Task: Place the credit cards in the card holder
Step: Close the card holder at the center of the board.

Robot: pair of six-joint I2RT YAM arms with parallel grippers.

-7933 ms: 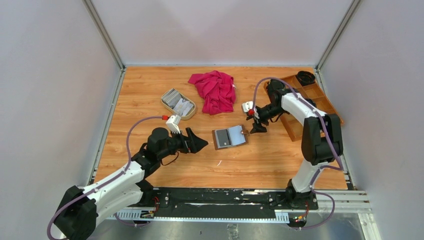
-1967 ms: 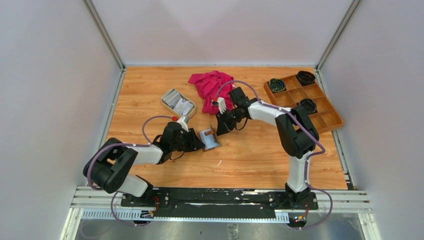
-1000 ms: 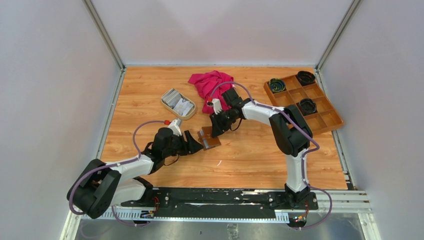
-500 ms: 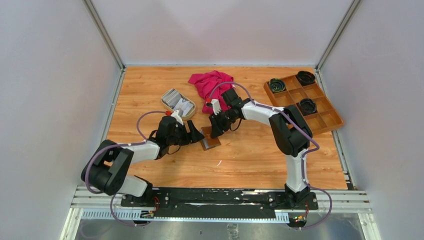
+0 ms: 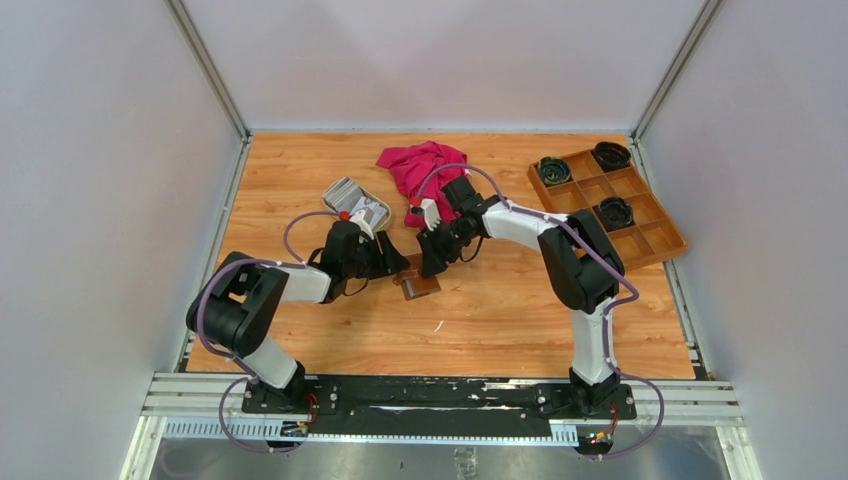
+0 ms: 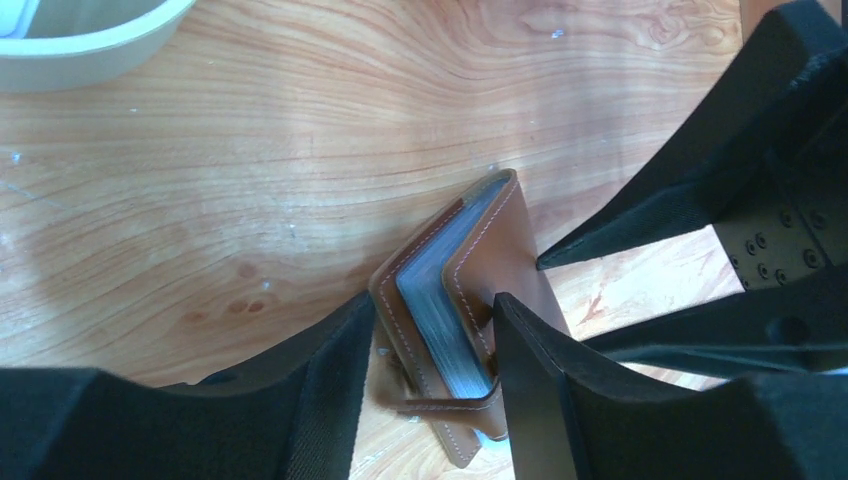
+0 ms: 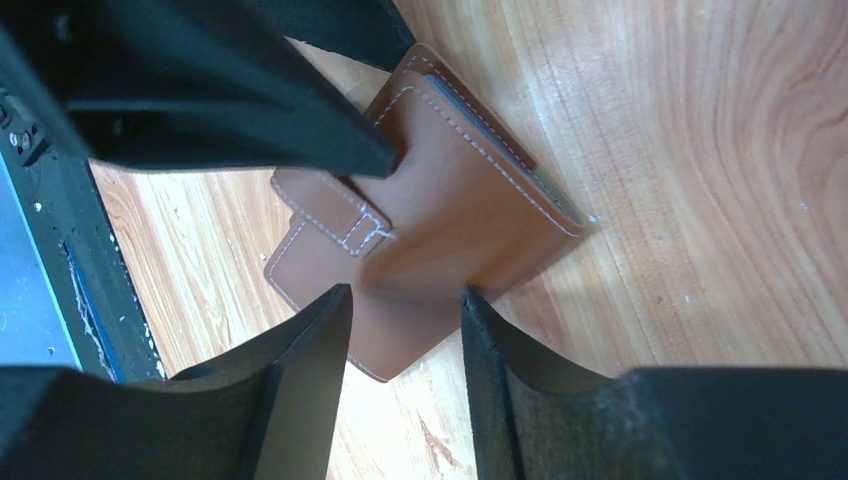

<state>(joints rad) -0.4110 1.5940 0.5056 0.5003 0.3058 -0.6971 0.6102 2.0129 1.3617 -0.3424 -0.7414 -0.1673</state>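
Observation:
The brown leather card holder (image 5: 418,283) sits folded almost shut on the table, left of centre. In the left wrist view the card holder (image 6: 470,300) lies between my left gripper's (image 6: 432,350) fingers. Both fingers are still closing on its covers, a grey stack shows inside, and the snap tab (image 6: 450,405) loops across. My right gripper (image 7: 405,320) is open, with its tips at the holder's outer cover (image 7: 440,215) near the snap tab (image 7: 345,225). In the top view the left gripper (image 5: 397,267) and the right gripper (image 5: 432,262) meet at the holder. Grey and white credit cards (image 5: 358,205) lie in the beige dish.
The beige oval dish (image 5: 340,213) is behind the left gripper, and its rim shows in the left wrist view (image 6: 80,45). A red cloth (image 5: 425,170) lies at the back centre. A wooden compartment tray (image 5: 640,235) holding dark round items stands at the back right.
The card holder, once open flat at mid-table, is now folded and further left. In the last half second my left gripper moved in and began closing on it. The right gripper stayed at it.

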